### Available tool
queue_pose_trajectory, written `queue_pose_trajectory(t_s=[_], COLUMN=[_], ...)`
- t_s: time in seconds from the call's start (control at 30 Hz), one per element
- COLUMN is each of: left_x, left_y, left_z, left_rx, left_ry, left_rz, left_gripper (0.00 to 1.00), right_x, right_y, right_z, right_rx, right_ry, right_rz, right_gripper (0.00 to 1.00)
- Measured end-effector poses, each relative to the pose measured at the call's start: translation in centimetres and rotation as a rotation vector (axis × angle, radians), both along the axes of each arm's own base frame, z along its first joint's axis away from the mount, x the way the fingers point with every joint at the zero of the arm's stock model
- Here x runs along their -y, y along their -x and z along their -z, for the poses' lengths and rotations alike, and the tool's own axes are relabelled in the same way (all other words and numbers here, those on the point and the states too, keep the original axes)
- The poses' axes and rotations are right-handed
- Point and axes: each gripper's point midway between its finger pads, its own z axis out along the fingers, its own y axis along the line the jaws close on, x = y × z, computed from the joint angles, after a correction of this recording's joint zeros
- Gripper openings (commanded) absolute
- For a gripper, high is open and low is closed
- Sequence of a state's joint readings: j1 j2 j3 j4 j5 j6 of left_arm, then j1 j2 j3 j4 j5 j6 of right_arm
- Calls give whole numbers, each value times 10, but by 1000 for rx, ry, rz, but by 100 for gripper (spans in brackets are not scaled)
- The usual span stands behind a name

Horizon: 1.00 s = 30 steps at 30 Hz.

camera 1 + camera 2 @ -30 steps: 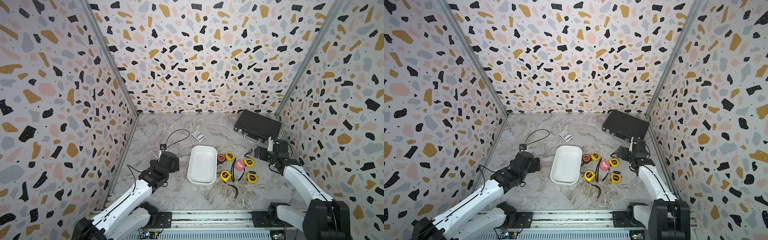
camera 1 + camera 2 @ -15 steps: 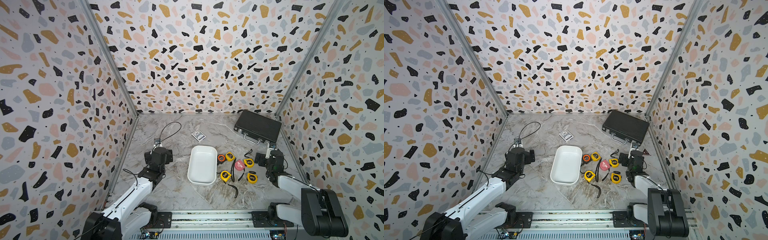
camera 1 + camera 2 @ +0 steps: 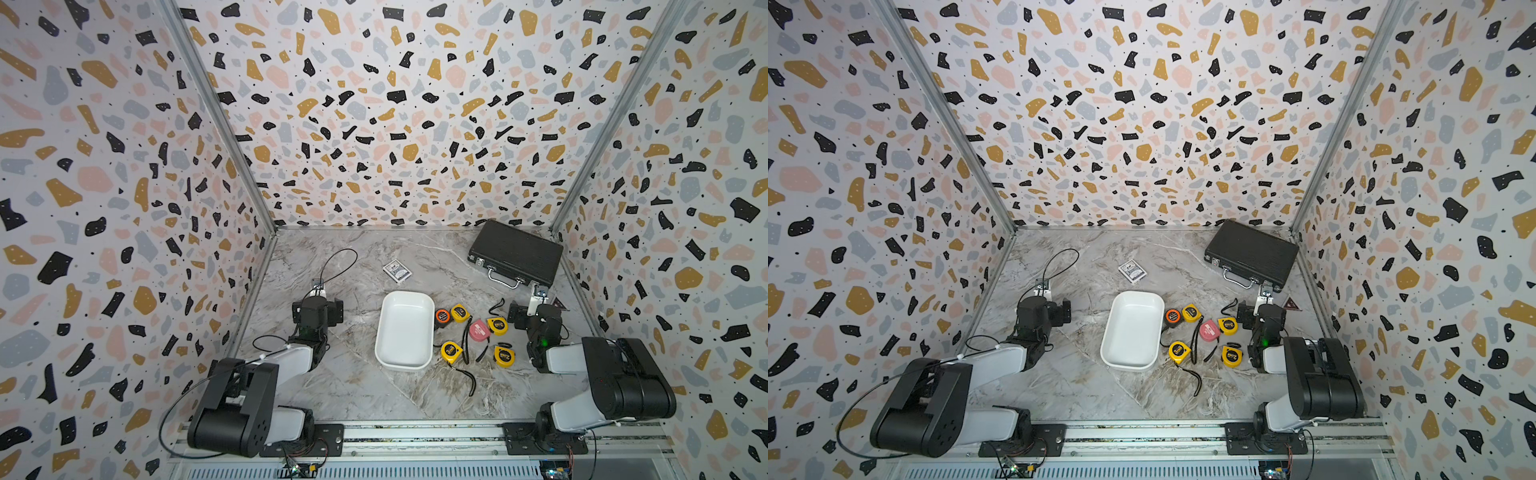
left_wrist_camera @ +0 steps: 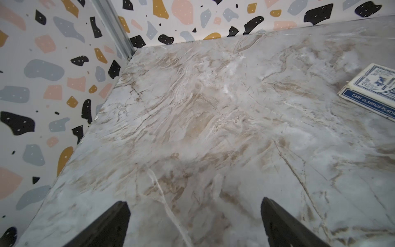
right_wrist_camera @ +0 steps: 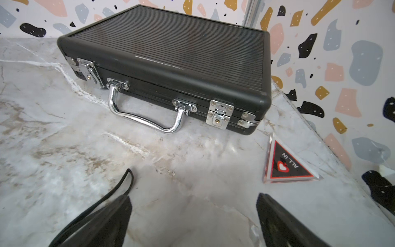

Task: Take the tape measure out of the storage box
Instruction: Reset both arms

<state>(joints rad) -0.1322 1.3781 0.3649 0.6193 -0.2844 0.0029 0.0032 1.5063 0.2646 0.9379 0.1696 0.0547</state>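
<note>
Box [image 3: 404, 328] at lower centre in both top views, long axis running up-down the frame with a slight tilt. Bare white inside, no tape in it. Six tapes [image 3: 478, 330] loose on worktop [image 3: 361, 395] just right of box: orange-black one [image 3: 442, 316] just beside box's right wall, four yellow, one pink in the middle. Looks like task done, nothing left to lift out; judgement only.

Left pincer [image 4: 193, 203] spread wide, empty, over bare worktop left of box, aimed up-frame at back corner. Card deck [image 4: 372, 89] at right edge of its wrist view.

Right pincer [image 5: 193, 196] spread too, pinching nothing, aimed at briefcase [image 5: 171, 53] and triangular "ALL IN" token [image 5: 286, 164]. Black strap [image 5: 119, 188] beside one finger, contact unclear.

Key relation: tapes between box and right arm, so right arm clearly nearer. Cluster lying left of right pincer in top views and off its line of aim, hence out of its wrist view apart from that strap. Left arm well apart, box in between. For any further pick: right arm, turning toward frame centre first.
</note>
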Motion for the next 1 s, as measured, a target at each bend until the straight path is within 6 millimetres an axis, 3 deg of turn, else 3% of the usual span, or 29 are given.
queue_pose_trajectory(t_s=[0.1, 0.37, 0.57, 1.0], left_x=[-5, -6, -3, -10], left_y=[-1, -5, 10, 9], left_z=[4, -7, -7, -11], left_rx=[-9, 48, 106, 123], left_ry=[16, 21, -18, -38], left_rz=[2, -1, -38, -79], left_gripper=[100, 100, 100, 100], right_x=[-4, -6, -7, -7], right_y=[-1, -6, -8, -10], right_z=[0, -6, -8, -9], right_rx=[0, 14, 17, 18], right_ry=[11, 21, 26, 30], right_rz=[-14, -24, -29, -32], right_gripper=[97, 97, 97, 97])
